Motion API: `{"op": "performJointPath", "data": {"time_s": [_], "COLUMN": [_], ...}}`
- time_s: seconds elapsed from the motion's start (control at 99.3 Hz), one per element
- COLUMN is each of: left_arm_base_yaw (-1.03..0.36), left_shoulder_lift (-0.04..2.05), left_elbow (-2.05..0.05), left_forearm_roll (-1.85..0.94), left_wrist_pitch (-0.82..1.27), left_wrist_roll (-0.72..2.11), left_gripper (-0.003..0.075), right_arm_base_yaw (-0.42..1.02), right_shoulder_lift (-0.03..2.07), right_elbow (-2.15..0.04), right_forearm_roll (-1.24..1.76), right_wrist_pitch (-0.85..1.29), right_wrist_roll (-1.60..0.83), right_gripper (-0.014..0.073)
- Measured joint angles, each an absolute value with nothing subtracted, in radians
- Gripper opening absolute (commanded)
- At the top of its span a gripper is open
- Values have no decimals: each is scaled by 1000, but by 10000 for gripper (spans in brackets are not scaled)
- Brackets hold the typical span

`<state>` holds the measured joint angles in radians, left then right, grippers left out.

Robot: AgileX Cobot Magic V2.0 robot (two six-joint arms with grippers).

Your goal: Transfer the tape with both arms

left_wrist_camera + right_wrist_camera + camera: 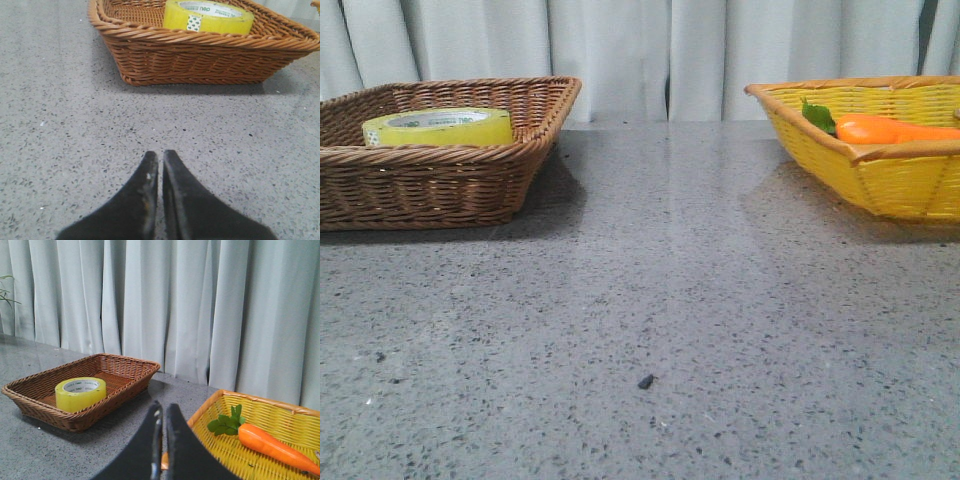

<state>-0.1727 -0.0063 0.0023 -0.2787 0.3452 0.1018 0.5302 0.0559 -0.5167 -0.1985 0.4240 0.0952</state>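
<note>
Glossy yellow tape (438,126) lies flat in the brown woven basket (470,175) — a carrot (895,129) fills the yellow basket (880,175). Speckled stone table (650,330). Left gripper (160,161) and right gripper (162,411) — both pressed together, empty.

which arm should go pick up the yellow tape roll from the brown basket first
Left, probably. The glossy yellow tape roll lies in the brown wicker basket on the robot's left side, straight ahead of the shut left gripper.

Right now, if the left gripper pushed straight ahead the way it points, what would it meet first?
Probably the near wall of the brown wicker basket holding the tape. The left gripper, shut, has bare table between it and the basket, though depth is uncertain.
</note>
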Motion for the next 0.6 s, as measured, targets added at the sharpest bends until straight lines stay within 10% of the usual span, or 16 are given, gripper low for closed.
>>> {"op": "performJointPath", "data": {"time_s": [0.604], "left_arm_base_yaw": [-173], "left_shoulder_lift": [-6], "left_elbow": [2], "left_forearm_roll": [-280], "left_wrist_pitch": [347], "left_wrist_roll": [102], "left_gripper": [-21], "right_arm_base_yaw": [488], "right_shoulder_lift": [56], "right_elbow": [-448], "right_forearm_roll": [-199], "right_wrist_pitch": [460], "right_wrist_roll": [95], "right_gripper": [-67]}}
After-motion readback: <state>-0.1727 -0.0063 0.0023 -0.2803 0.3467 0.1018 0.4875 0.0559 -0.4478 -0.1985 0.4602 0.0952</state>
